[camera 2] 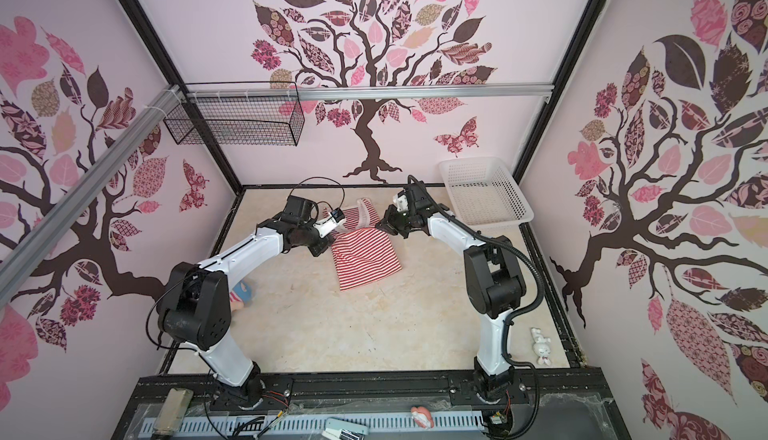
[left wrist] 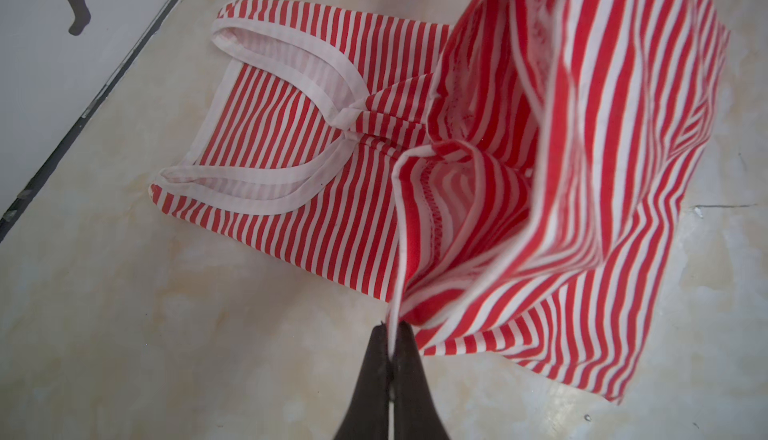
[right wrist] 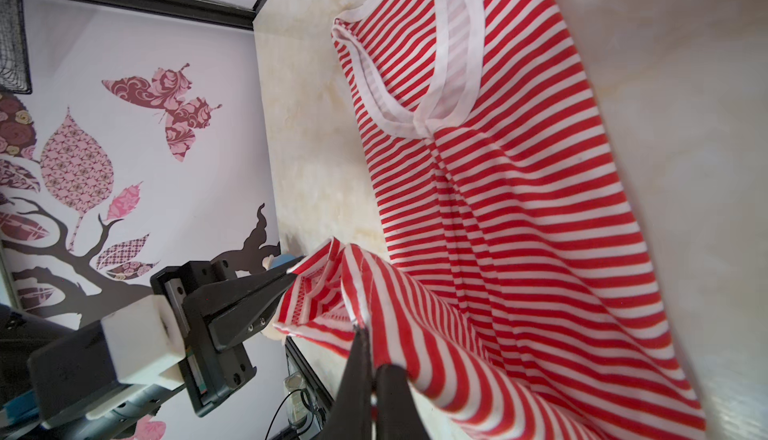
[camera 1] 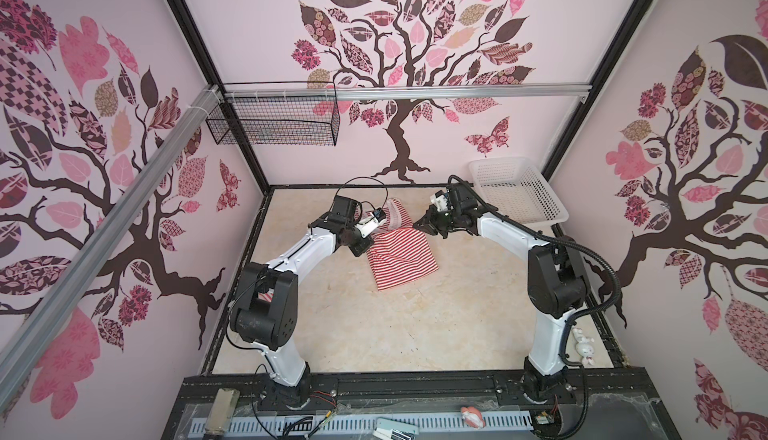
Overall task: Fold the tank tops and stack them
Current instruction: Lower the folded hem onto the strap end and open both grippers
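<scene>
In both top views the tank top [camera 1: 401, 257] lies on the beige surface [camera 1: 374, 334], in front of and to the left of the white basket [camera 1: 517, 190] that sits in the far right corner. Its strap end points toward the back wall, on the basket's left. Its hem half is raised between the two arms. The left claw [camera 1: 365, 246] is at the raised edge farthest from the basket, and the right claw [camera 1: 419, 223] is at the edge nearest the basket. A small white figure [camera 1: 584, 348] lies well in front of the basket by the right wall, and in a top view a plush doll [camera 2: 242, 292] peeks out behind the left arm, far across from the basket.

From the left wrist, the left claw [left wrist: 392, 334] is pinched tight on the white-edged hem of the tank top [left wrist: 561, 209], the cloth rising from it in a loose fold while the straps rest flat on the surface [left wrist: 166, 334].

From the right wrist, the right claw [right wrist: 365, 334] is clamped on a bunched corner of the tank top [right wrist: 498, 209], and the left claw [right wrist: 291, 277] grips the neighbouring corner just beside it. The basket is out of sight here.
</scene>
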`<action>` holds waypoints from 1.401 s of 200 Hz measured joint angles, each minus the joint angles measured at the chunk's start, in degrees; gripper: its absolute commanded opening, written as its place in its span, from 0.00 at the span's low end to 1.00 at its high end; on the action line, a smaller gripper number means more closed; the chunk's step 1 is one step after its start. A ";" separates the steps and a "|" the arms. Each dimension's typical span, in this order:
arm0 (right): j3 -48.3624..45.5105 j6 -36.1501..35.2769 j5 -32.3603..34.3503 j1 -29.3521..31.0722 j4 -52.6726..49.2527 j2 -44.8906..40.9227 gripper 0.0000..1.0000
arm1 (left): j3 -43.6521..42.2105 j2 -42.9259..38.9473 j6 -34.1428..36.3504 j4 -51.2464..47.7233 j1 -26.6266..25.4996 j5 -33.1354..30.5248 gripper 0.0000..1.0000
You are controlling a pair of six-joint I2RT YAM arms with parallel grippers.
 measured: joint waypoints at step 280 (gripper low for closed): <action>18.34 -1.81 -1.57 -1.73 -3.43 22.25 0.37 | 6.51 15.23 -0.87 -1.09 0.96 -5.33 0.33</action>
